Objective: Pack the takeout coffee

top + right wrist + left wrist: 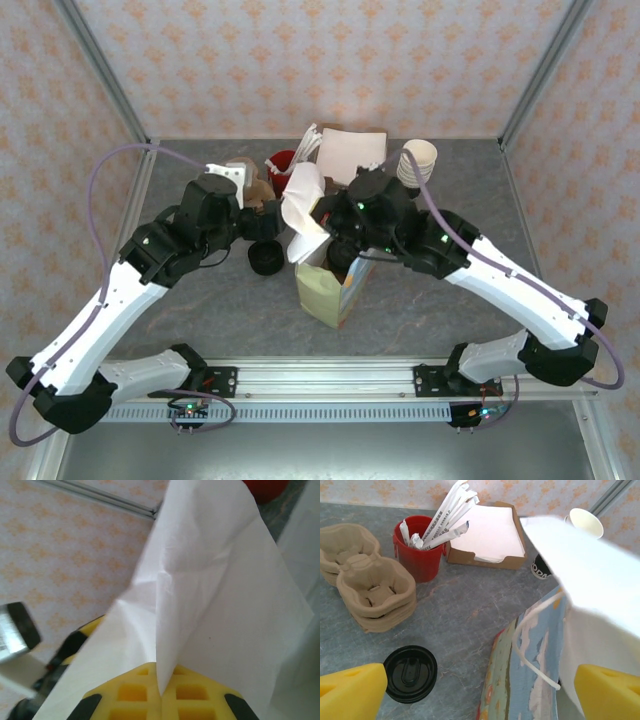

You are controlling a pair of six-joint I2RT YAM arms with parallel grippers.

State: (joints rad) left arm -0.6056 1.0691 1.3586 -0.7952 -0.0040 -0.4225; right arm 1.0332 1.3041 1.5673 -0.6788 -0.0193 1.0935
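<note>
Your left gripper [480, 692] gapes wide; your right gripper [160, 690] pinches white paper [210, 605]. The coffee cup squashes easily: hold its middle.

We see bare tabletop [460, 610] between the pile of black lids [411, 673] and the paper bag [520, 680], while stacked pulp cup carriers [375, 592], a red cup of wrapped straws [420, 550] and the napkin box [487, 535] crowd the far side, and a raised white napkin [590, 575] walls off the right.

White letters "ODM" on a dark cup [540, 569], straw wrappers [451, 511] print illegible
</note>
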